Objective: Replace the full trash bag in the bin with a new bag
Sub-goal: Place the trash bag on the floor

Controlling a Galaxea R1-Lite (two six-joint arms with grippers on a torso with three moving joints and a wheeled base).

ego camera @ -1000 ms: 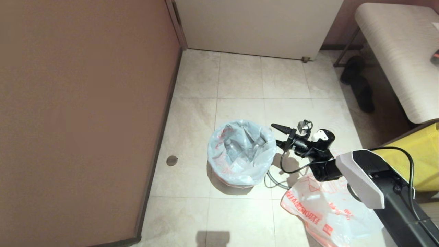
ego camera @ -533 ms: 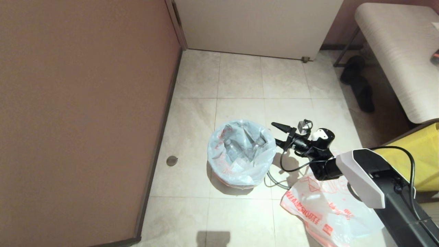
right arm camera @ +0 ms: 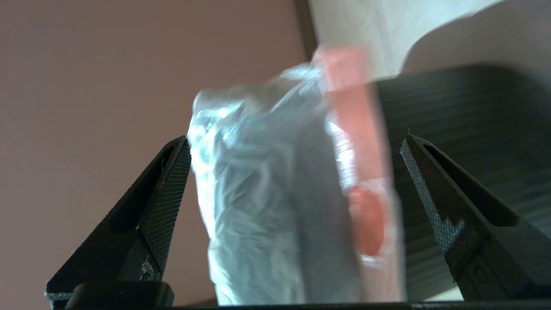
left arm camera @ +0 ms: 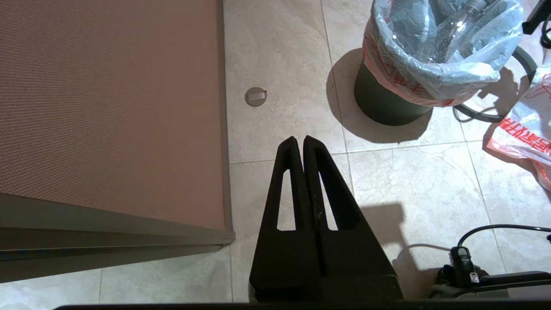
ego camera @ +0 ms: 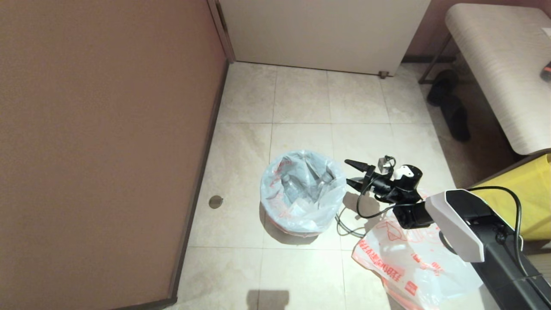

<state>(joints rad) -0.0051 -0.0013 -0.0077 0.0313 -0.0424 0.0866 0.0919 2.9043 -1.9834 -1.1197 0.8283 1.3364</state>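
The full trash bag (ego camera: 303, 191) sits in the bin (left arm camera: 385, 101), a small black one on the floor tiles (ego camera: 301, 99). The bag's edge is folded over the bin's top, and clear bottles (ego camera: 292, 186) show inside. The bag has not been lifted out yet.

Just beside it, on the robot's right, is the right tool (ego camera: 351, 173). Its two fingers are spread wide and hold nothing. In the right wrist view the folded bag edge (right arm camera: 280, 206) sits between the fingers, close up. A second ago the tool was a little higher up in the head view. Now it has dropped a bit and points at the side of the bag. I think it is lining up to pinch the bag's edge, so the pulling out can start soon.

The bag and the bin have not moved at all.

A grey ring (left arm camera: 523, 64) lies on the floor by the bin. The new bag (ego camera: 409, 267), with red writing, lies flat on the floor near the right arm.

The left tool (left arm camera: 303, 144) is closed tight, holds nothing, and hangs over the floor well away from the bin.

A yellow bag (ego camera: 523, 193) is at the far right.
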